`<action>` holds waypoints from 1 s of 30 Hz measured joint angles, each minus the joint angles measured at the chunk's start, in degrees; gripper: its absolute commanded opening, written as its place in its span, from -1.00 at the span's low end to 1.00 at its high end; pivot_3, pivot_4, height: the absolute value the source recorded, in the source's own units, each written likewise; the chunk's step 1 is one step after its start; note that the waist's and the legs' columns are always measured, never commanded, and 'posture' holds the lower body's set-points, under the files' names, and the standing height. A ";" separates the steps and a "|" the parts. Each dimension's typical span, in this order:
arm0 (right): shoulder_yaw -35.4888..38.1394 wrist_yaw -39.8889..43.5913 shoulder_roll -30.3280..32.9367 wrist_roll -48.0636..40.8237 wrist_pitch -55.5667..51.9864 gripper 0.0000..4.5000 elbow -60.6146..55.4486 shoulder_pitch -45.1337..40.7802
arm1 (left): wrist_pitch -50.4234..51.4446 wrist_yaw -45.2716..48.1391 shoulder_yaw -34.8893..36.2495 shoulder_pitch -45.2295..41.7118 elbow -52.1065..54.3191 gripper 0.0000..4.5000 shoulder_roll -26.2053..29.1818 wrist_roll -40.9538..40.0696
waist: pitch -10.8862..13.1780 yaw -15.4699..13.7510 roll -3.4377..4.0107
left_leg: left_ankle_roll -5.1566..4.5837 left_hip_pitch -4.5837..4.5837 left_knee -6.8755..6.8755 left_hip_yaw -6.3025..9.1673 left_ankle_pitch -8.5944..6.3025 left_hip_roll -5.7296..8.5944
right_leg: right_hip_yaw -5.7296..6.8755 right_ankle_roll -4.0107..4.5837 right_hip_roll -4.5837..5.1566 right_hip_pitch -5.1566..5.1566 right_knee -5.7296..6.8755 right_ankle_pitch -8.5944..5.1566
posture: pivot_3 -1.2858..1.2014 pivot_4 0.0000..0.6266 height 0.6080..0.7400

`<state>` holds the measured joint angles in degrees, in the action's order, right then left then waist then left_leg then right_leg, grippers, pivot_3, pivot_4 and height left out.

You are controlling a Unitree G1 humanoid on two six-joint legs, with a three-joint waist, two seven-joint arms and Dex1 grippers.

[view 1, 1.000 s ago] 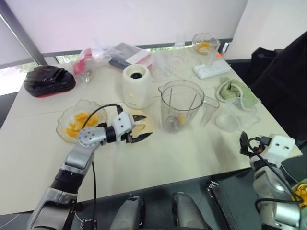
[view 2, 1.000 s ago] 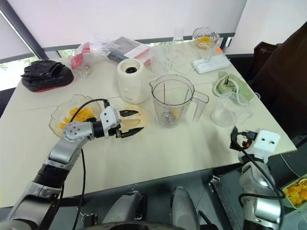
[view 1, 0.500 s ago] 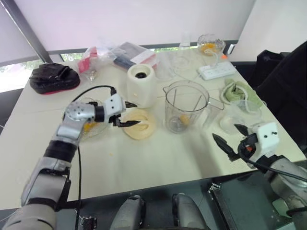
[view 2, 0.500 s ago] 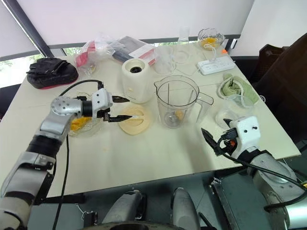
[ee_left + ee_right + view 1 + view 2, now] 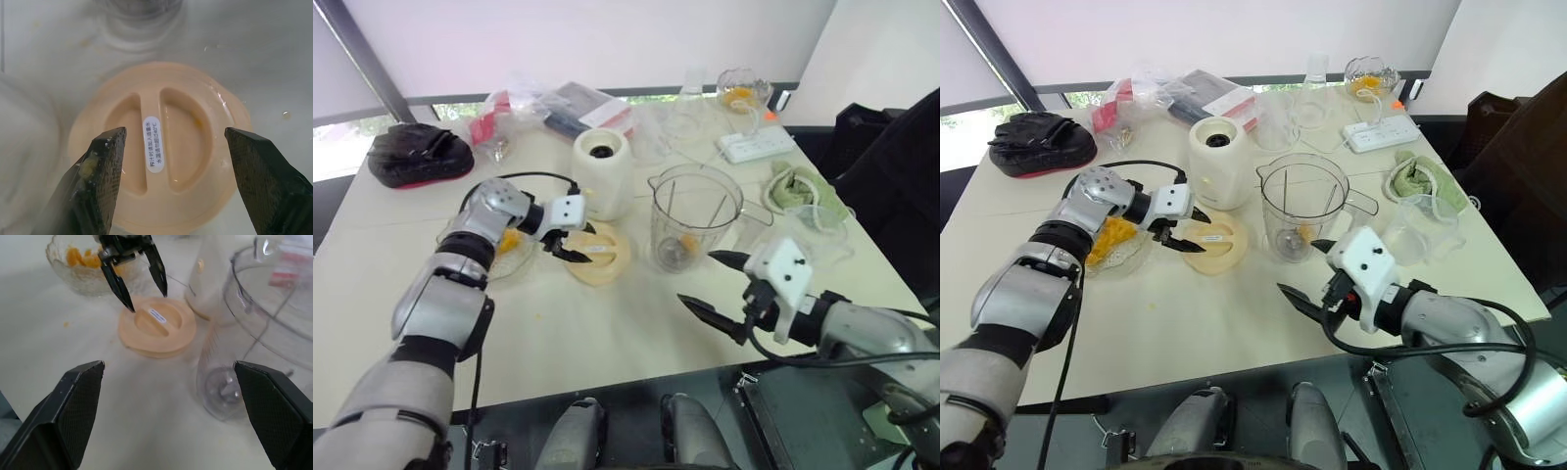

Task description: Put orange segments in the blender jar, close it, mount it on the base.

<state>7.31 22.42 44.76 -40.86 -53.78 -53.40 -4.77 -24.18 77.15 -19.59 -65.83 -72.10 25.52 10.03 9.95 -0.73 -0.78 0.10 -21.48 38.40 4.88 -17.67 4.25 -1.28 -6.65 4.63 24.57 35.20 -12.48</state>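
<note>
Over the peach lid (image 5: 598,255), lying flat on the counter (image 5: 607,328) left of the blender jar (image 5: 695,211), the left pincer (image 5: 174,137) is held partly open. Closing seems to be in hand; lowering and gripping the lid's ridge is needed next. The right pincer (image 5: 695,278) is spread too, near the jar.
</note>
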 measured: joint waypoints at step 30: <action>2.59 -24.15 11.89 -20.98 2.28 1.00 -4.86 2.70 | 8.81 -15.63 0.17 -0.20 -5.55 -0.39 -9.18 11.21 | -0.09 -0.11 -0.08 | -0.16 0.01 0.61 -0.01 -0.10 -0.01 | 0.01 -0.05 0.02 -0.25 0.14 0.02 | 0.03 -0.52 1.00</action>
<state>9.90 -1.73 56.66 -61.84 -51.51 -58.26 -2.07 -15.37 61.52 -19.42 -66.02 -77.65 16.33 21.23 9.86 -0.83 -0.85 -0.06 -21.47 39.01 4.87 -17.77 4.24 -1.27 -6.70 4.65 24.32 35.34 -12.46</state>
